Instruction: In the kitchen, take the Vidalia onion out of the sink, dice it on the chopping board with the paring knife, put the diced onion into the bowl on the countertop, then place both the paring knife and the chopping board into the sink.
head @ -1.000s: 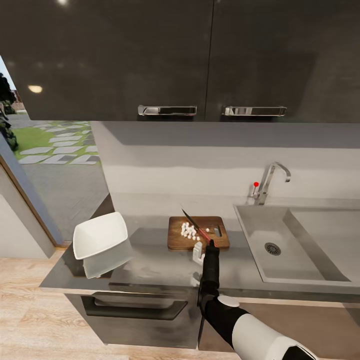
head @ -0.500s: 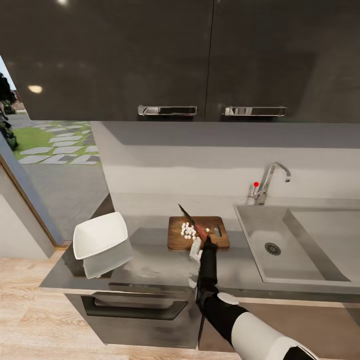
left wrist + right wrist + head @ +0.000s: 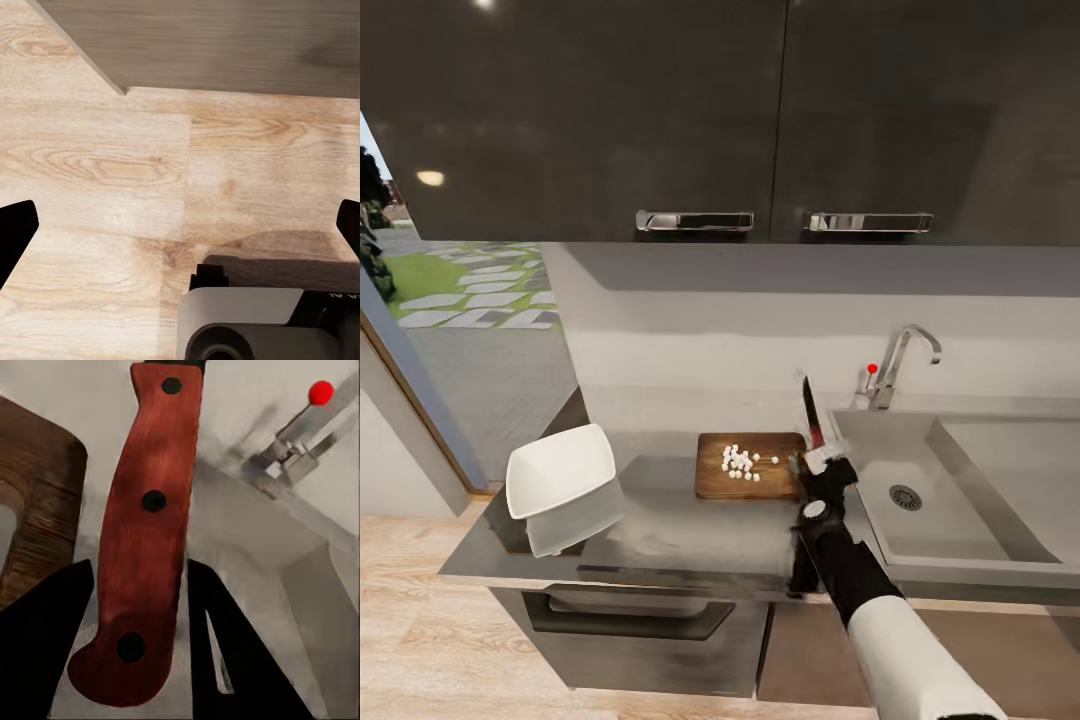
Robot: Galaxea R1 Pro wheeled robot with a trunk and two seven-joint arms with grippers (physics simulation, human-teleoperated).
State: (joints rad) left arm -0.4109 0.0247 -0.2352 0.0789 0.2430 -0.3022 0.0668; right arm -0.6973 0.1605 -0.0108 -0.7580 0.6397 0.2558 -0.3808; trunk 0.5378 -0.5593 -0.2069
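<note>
My right gripper (image 3: pixel 822 462) is shut on the paring knife (image 3: pixel 810 412), held above the gap between the chopping board (image 3: pixel 710 482) and the sink (image 3: pixel 960 520), blade pointing up. In the right wrist view the red handle (image 3: pixel 146 547) sits between the dark fingers (image 3: pixel 45 637), with the board's corner (image 3: pixel 30 510) and the tap's red lever (image 3: pixel 321 391) behind. The diced onion (image 3: pixel 744 462) lies as a small white heap on the board. The white bowl (image 3: pixel 560 470) stands tilted at the countertop's (image 3: pixel 670 535) left end. My left gripper (image 3: pixel 180 225) hangs open over the wooden floor.
The curved chrome tap (image 3: pixel 900 362) rises behind the sink, whose drain (image 3: pixel 905 497) shows in the basin. Dark wall cabinets (image 3: pixel 760 120) hang above the counter. A doorway to the garden (image 3: pixel 460 290) opens at the left. A drawer front (image 3: pixel 630 615) sits below the bowl.
My right gripper has lifted the knife off the board and swung it right toward the sink's near edge; the blade has turned from slanting over the dice to pointing up.
</note>
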